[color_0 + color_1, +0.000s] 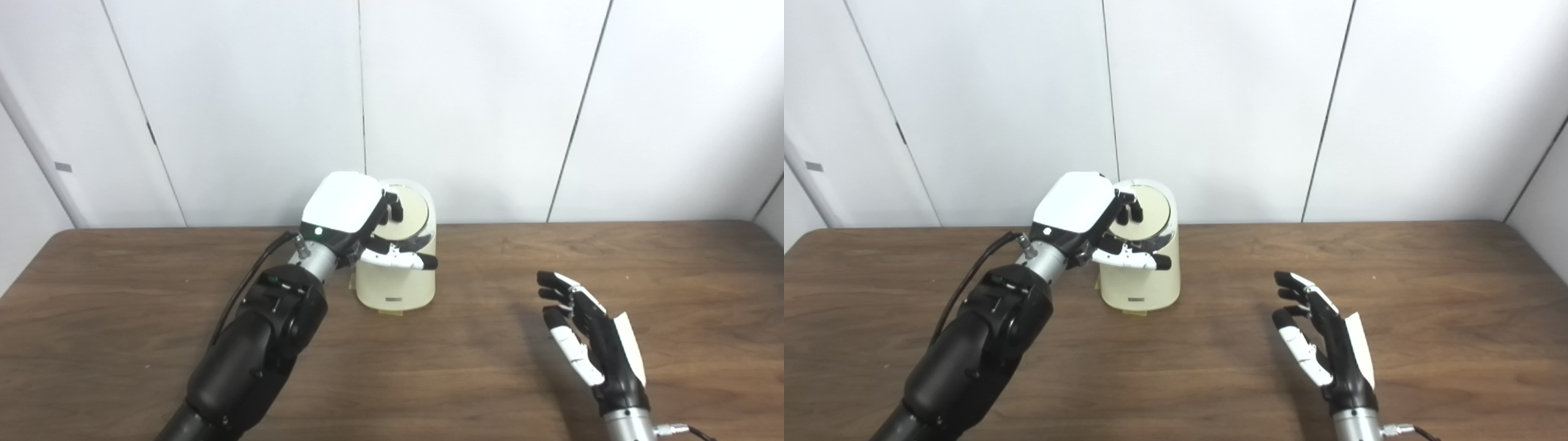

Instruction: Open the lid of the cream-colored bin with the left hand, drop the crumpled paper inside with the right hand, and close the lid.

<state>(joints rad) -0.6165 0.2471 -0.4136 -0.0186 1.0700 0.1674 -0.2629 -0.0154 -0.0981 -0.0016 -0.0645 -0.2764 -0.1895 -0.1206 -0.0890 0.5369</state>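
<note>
The left hand (355, 223) rests on the lid (409, 215) of the cream-colored bin (398, 278), far on the bench (478, 367); whether it grips is unclear. A smooth press should seat the lid level. The right hand (588, 340) waits released; no crumpled paper shows.

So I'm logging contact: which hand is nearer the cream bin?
Left. The left hand rests on the cream bin's lid; the right hand hangs open, well off to its right.
</note>
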